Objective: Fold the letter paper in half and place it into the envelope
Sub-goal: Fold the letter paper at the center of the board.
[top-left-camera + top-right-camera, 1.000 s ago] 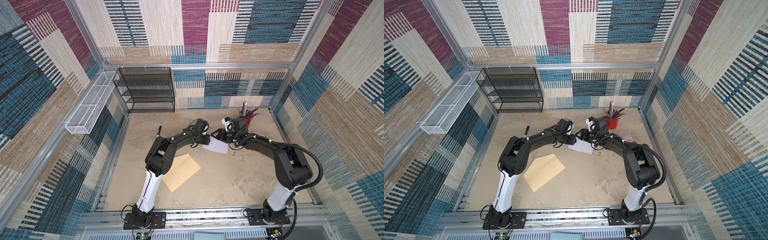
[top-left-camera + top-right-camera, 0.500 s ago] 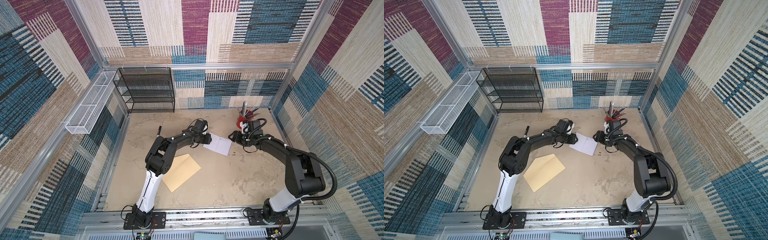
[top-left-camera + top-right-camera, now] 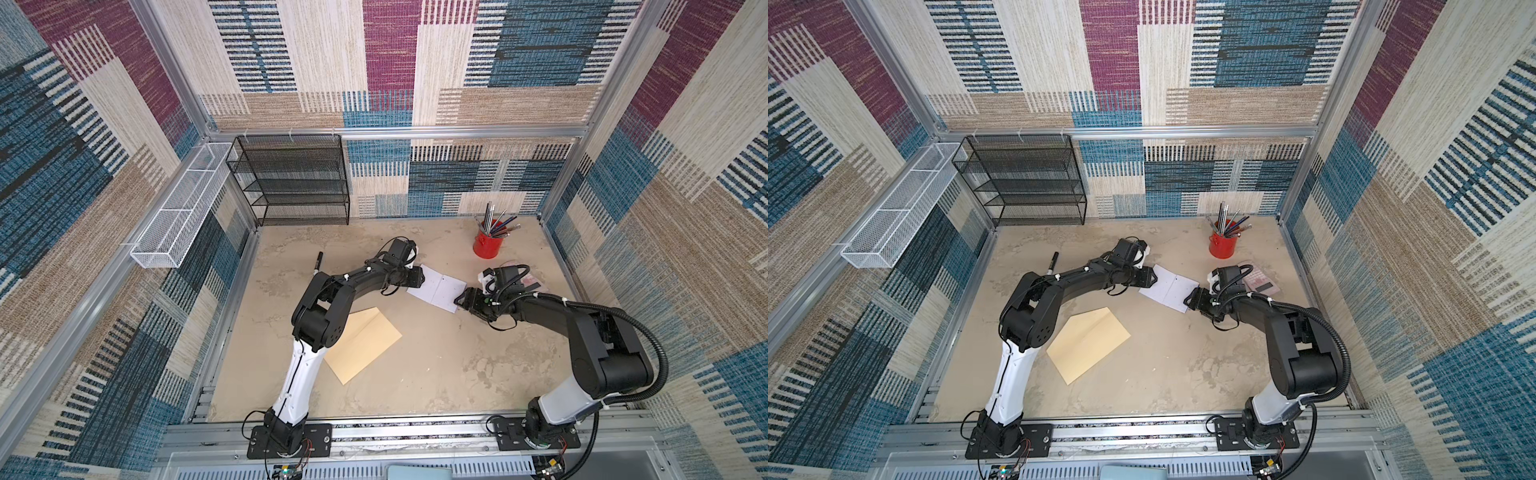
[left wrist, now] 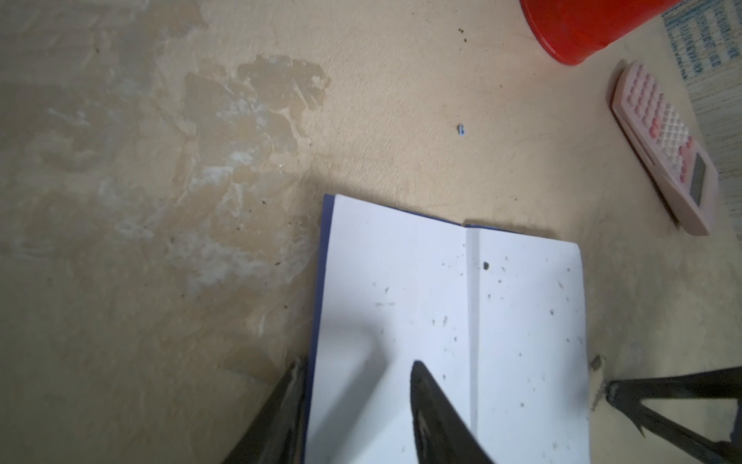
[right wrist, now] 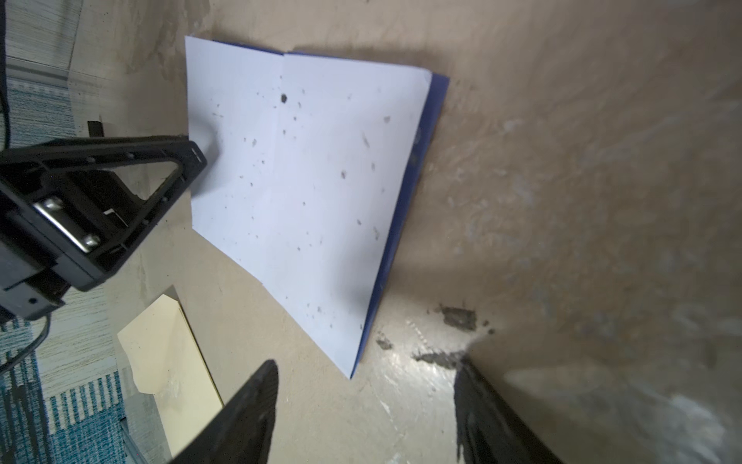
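The letter paper (image 3: 438,288) lies folded on the table, plain white back up, with a blue edge (image 5: 405,209) peeking out along one side. My left gripper (image 4: 357,385) is at its left end with the jaws apart. One fingertip (image 4: 425,385) is on the sheet and the other (image 4: 291,385) is just off its edge. Nothing is pinched. My right gripper (image 5: 361,401) is open and empty on the bare table just off the sheet's near right corner (image 3: 459,300). The tan envelope (image 3: 365,345) lies flat nearer the front, partly under the left arm.
A red cup of pens (image 3: 487,245) stands at the back right. A pink calculator (image 3: 1260,280) lies just behind the right wrist. A black marker (image 3: 318,262) lies at the left. A black mesh shelf (image 3: 291,183) stands against the back wall and a white wire basket (image 3: 178,208) hangs on the left wall.
My right gripper has drawn back off the middle of the paper to its near right corner, and its jaws have opened wider. The paper now lies flat. The left gripper has stayed put.
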